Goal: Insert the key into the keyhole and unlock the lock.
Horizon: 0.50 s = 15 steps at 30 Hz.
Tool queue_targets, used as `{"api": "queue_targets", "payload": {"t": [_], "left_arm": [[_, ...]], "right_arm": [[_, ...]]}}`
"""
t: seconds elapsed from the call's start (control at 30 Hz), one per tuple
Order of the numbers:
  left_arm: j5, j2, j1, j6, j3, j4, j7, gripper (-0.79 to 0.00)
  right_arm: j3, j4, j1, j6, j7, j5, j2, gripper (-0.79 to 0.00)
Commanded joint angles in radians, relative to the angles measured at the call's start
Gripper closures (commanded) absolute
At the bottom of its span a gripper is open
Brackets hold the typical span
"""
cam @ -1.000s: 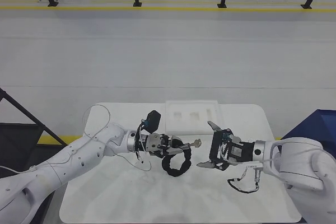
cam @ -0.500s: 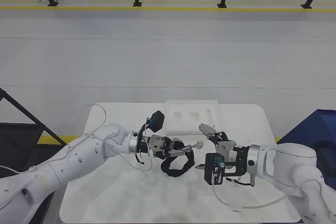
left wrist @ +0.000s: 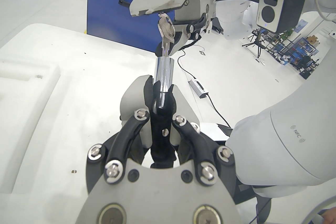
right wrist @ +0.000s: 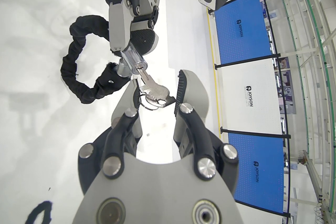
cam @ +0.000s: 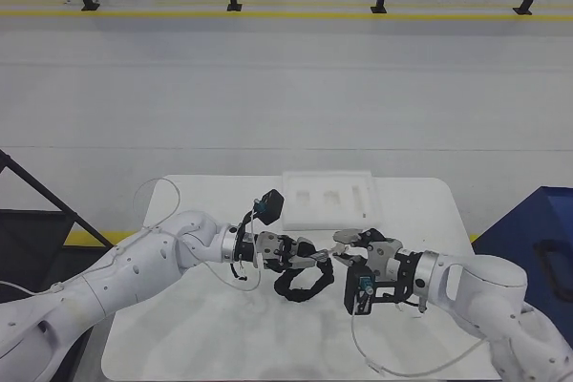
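Top view: left gripper (cam: 303, 256) clamped on cable lock cylinder (left wrist: 163, 70), key (right wrist: 154, 90) seated in keyhole (right wrist: 140, 67), long axis 9-to-3 o'clock; right gripper (cam: 348, 245) nearer, at key's 3 o'clock, jaws spread either side of key head, not yet pinching

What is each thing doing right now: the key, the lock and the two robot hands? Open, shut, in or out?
key: blade in the keyhole, head sticking out.
lock: silver barrel clamped, black loop looks closed, so not unlocked yet.
left gripper: shut on the lock's barrel.
right gripper: open, one finger on each side of the key's head, not squeezing it.
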<state>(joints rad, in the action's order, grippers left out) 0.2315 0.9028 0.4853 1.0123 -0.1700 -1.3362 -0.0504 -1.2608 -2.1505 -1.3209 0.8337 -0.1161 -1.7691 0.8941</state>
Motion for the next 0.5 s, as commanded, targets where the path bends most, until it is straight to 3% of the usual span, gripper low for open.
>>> {"api": "queue_targets", "payload": {"t": [0.0,0.07,0.17,0.27,0.4,0.47], "left_arm": [[-0.005,0.0,0.0,0.0,0.0,0.0,-0.005,0.0],[-0.007,0.0,0.0,0.0,0.0,0.0,-0.009,0.0],[-0.008,-0.001,-0.001,0.0,0.0,0.001,-0.011,0.0],[-0.004,-0.001,-0.002,0.0,0.0,0.003,-0.01,0.0],[0.004,0.0,-0.001,0.0,0.0,0.003,-0.007,0.0],[0.009,0.0,-0.002,0.0,0.0,0.004,-0.004,0.0]], "right_arm": [[-0.007,0.004,-0.008,0.001,0.014,-0.004,-0.002,-0.274],[-0.017,0.007,-0.014,0.005,0.028,0.008,-0.003,-0.243],[-0.029,0.008,-0.021,0.026,0.031,0.038,-0.004,-0.095],[-0.037,0.005,-0.022,0.045,0.022,0.063,-0.005,-0.012],[-0.04,0.003,-0.021,0.065,0.005,0.104,-0.004,0.0],[-0.04,0.006,-0.019,0.074,-0.012,0.13,-0.003,-0.037]]}}
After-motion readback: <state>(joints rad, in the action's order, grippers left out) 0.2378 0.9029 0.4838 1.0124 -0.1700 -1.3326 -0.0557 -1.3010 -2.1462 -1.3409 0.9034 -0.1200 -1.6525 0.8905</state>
